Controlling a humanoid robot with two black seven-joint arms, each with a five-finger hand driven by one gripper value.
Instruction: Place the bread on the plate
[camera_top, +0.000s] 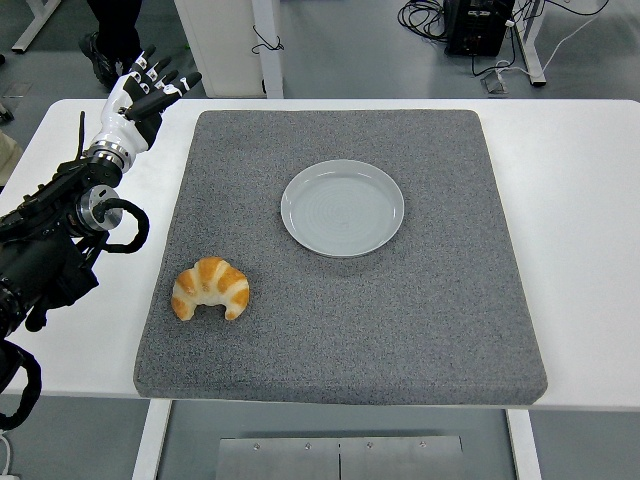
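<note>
Head view: croissant (210, 289) lies left of and nearer than the plate (343, 208); left hand (140, 97) far left, fingers (170, 85) spread, holding nothing.

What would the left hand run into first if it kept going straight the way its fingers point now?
Probably nothing on the table. The left hand points up and right, toward the table's far edge, away from the croissant and plate. Height is unclear.

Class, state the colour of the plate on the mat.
Pale grey-blue plate; head view shows it best.
</note>
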